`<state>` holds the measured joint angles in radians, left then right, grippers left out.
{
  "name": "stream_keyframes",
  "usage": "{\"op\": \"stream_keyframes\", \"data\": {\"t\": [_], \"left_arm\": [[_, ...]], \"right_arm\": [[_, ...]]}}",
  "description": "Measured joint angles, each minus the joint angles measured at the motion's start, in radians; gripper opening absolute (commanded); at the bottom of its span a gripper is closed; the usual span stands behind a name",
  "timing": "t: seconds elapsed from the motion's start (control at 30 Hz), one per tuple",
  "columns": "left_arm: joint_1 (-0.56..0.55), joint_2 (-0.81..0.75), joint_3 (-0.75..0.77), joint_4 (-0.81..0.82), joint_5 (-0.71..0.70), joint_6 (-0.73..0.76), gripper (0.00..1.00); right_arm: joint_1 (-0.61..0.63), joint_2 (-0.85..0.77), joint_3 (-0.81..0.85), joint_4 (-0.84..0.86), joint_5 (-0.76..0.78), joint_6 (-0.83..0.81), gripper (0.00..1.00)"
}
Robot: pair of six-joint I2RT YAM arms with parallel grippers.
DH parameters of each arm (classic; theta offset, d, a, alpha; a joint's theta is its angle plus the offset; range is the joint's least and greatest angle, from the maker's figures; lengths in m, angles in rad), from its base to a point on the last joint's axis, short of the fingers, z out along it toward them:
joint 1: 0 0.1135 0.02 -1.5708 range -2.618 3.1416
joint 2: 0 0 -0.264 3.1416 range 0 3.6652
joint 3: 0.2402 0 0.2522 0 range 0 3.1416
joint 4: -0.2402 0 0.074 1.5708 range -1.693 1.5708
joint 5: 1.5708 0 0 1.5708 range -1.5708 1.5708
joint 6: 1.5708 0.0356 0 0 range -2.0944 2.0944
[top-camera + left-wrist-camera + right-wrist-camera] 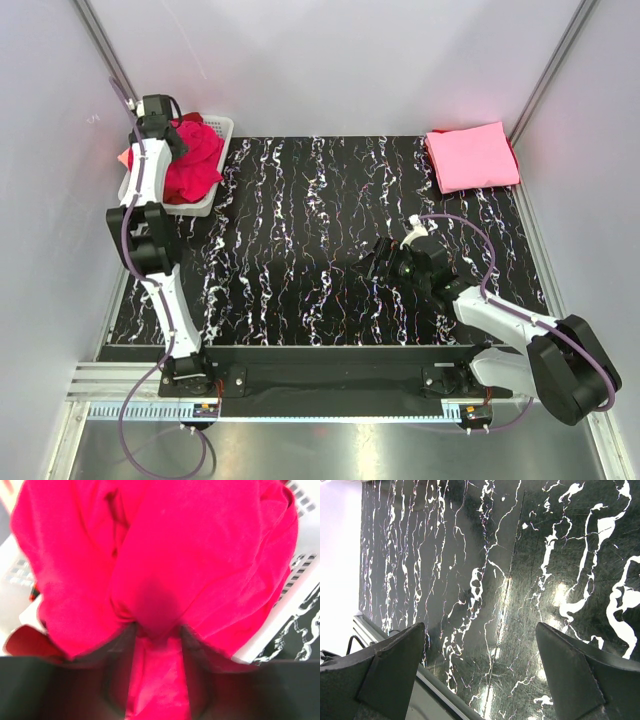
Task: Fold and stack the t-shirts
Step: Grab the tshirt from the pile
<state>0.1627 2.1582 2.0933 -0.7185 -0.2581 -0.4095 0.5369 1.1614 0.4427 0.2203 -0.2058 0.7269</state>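
The surface (320,240) is a black slab veined with white streaks, like marble, and it fills most of the floor between pale, plain walls that close in on three sides. A metal rail (300,385) runs along the near edge at six o'clock, where both arms are bolted down.

Up at ten o'clock sits a white basket (215,195) with slotted sides, half off the dark slab. A crimson shirt (195,160) is heaped in it, with a bit of peach cloth (124,157) showing at its left rim. The left tool (165,125) is down in that heap; from its own camera, the two dark fingers (117,675) press in on a bunched ridge of the crimson shirt (160,580), pinching it between them.

Over at two o'clock, in the far right corner, a pink shirt (472,156) lies folded flat, with a darker edge just peeking out beneath it on the right.

The right tool (385,262) hangs low over the bare middle of the slab, around four o'clock, its fingers (390,675) spread wide with nothing between them.
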Motion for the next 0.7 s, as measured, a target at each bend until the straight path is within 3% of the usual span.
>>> {"op": "stream_keyframes", "data": {"t": [0.03,0.1,0.5,0.6,0.7], "left_arm": [[0.000,0.011,0.014,0.001,0.000,-0.002,0.10],[0.000,0.021,0.022,0.001,0.004,-0.004,0.00],[-0.047,-0.046,0.072,-0.062,0.026,-0.002,0.00],[-0.128,-0.161,0.072,-0.080,0.027,0.021,0.00],[-0.280,-0.323,0.081,-0.097,0.026,0.058,0.00]], "right_arm": [[0.000,0.000,0.000,0.000,0.000,0.000,1.00],[0.000,0.001,0.000,0.000,0.000,0.000,1.00],[0.000,0.001,-0.002,0.002,0.003,0.000,1.00],[0.000,-0.065,-0.040,0.005,0.011,0.002,1.00],[0.001,-0.245,-0.111,-0.007,0.045,0.005,1.00]]}}
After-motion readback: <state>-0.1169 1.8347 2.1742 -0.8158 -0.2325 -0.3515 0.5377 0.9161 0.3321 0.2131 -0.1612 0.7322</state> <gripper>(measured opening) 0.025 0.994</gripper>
